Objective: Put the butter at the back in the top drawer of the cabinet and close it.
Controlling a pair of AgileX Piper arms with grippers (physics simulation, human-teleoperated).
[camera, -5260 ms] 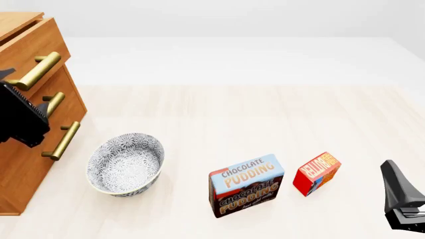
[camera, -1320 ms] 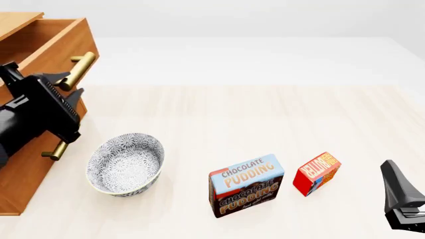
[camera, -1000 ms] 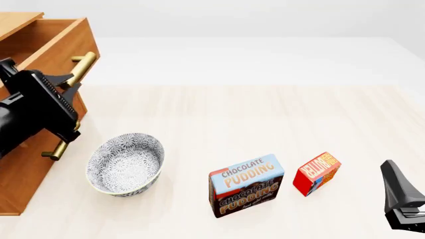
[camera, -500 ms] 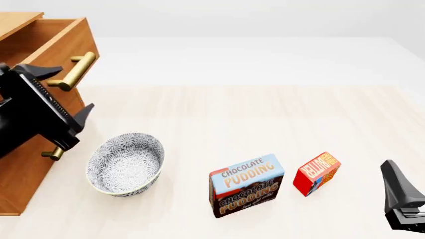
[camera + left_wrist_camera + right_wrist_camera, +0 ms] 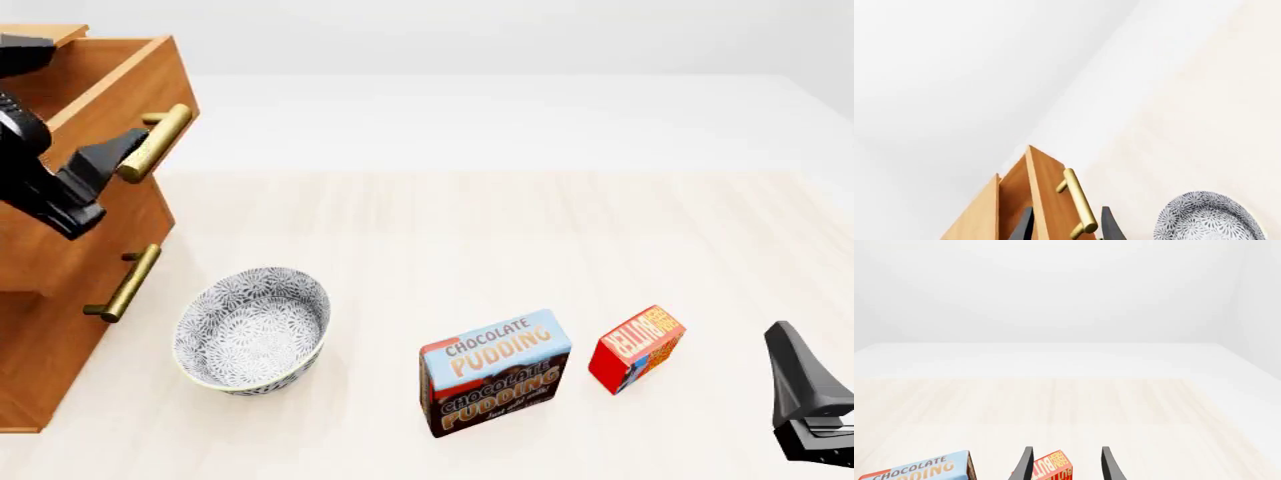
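So top drawer (image 5: 100, 85) is pulled out, left tool (image 5: 74, 115) spread by its handle, butter (image 5: 638, 348) untouched on the surface right of the pudding box (image 5: 495, 372), right tool (image 5: 1064, 465) spread; placing and closing remain.

Pale wood-grain tabletop (image 5: 507, 230) runs back to a plain white band along its far edge, bare white wall (image 5: 534, 35) beyond, evenly lit.

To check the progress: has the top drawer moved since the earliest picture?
Yes. The top drawer now sticks out farther from the cabinet, toward the bowl's side.
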